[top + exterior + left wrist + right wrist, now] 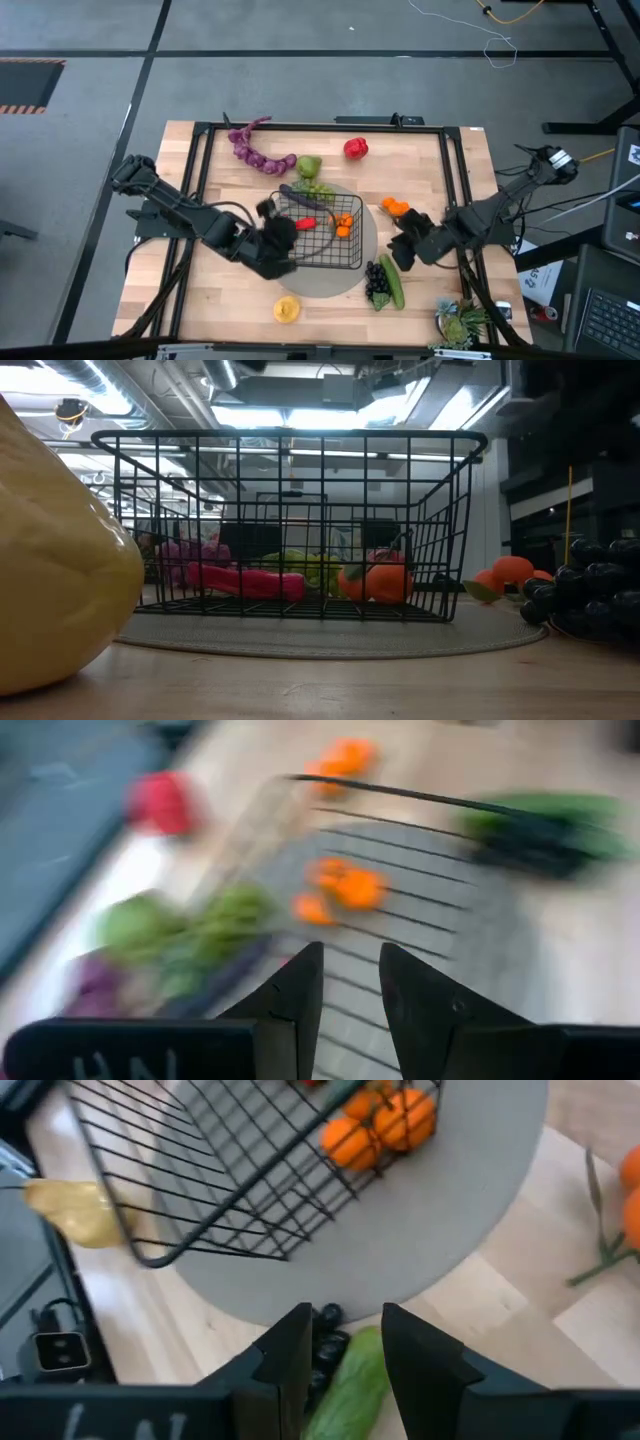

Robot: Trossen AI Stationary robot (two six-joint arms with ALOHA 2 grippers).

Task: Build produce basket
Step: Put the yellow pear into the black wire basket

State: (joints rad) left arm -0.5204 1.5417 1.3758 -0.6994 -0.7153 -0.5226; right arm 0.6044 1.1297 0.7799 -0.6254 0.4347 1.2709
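The black wire basket [335, 240] [290, 520] stands on a round grey mat [368, 240]. Inside lie a red chili [306, 223] and small oranges [343, 222] [385, 1125]; green produce [315, 190] sits at its far rim. My left gripper [280, 232] [350, 985] hovers over the basket's left part, open by a narrow gap and holding nothing. My right gripper [398, 250] [345, 1345] is open just above the cucumber [392, 283] [350, 1380] and dark grapes [377, 283] [325, 1335], to the right of the basket.
Red pepper [355, 148], purple string [255, 150] and green pear [308, 165] lie toward the far edge. Three more oranges [395, 207] lie right of the mat, a yellow lemon [287, 310] [55, 570] near the front edge and a potted plant [460, 320] at the near right corner.
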